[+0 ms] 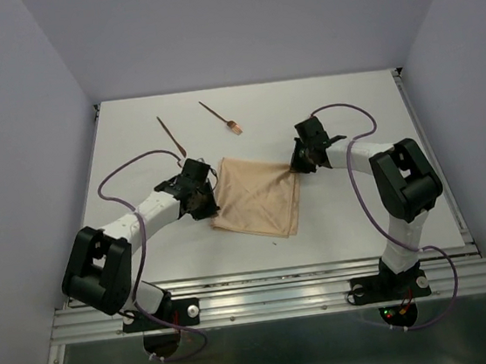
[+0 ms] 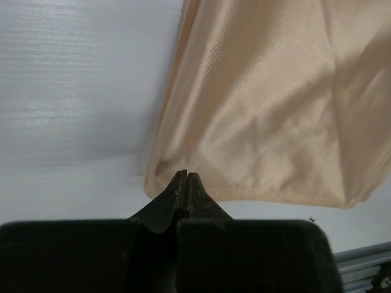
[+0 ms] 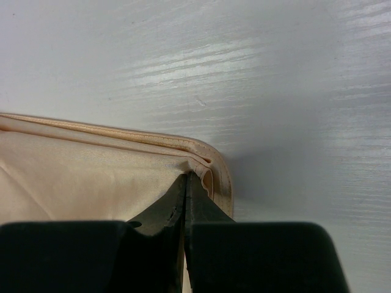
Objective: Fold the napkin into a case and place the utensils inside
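The tan napkin (image 1: 258,196) lies folded in the middle of the table. My left gripper (image 1: 203,206) is shut on its left edge near a corner; in the left wrist view the closed tips (image 2: 186,175) overlap the napkin (image 2: 269,104), which rises away from them. My right gripper (image 1: 297,167) is shut on the far right corner, where creases fan out. In the right wrist view the tips (image 3: 186,177) pinch the puckered upper layer of the napkin (image 3: 79,177). The utensils lie apart at the back: a knife and a fork (image 1: 221,119).
White table (image 1: 349,108) with grey walls on three sides. A metal rail (image 1: 274,297) runs along the near edge at the arm bases. Purple cables loop beside both arms.
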You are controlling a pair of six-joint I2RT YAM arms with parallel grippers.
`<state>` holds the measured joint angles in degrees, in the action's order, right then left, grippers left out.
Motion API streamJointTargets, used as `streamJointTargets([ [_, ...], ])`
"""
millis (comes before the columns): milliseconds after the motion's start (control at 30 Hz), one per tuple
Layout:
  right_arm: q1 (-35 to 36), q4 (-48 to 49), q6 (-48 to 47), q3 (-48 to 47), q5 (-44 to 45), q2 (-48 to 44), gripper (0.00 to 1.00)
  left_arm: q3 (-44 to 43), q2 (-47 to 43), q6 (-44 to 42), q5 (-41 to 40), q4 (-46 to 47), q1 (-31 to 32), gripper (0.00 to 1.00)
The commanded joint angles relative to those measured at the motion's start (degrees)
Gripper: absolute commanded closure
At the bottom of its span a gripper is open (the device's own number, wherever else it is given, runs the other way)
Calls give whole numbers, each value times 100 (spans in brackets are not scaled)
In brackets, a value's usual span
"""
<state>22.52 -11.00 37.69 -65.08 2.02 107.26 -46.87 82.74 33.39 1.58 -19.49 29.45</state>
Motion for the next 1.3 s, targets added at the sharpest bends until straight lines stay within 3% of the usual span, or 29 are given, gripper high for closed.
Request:
streamJointTargets([
  [0, 15, 46, -87, -31, 97, 23, 99, 143, -294, 36, 465, -47, -27, 100],
  [500, 15, 55, -122, -31, -18, 93, 99, 653, 313, 520, -97, 173, 17, 100],
  [1000, 15, -472, -824, -478, -141, -179, 98, 865, -609, 924, 342, -406, 983, 100],
  [1167, 15, -648, -1071, -620, -150, -547, 75, 76, -873, 530, 351, -635, 975, 100],
  [1267, 15, -719, -992, -541, -456, -767, 68, -567, -690, 257, 343, -793, 905, 100],
])
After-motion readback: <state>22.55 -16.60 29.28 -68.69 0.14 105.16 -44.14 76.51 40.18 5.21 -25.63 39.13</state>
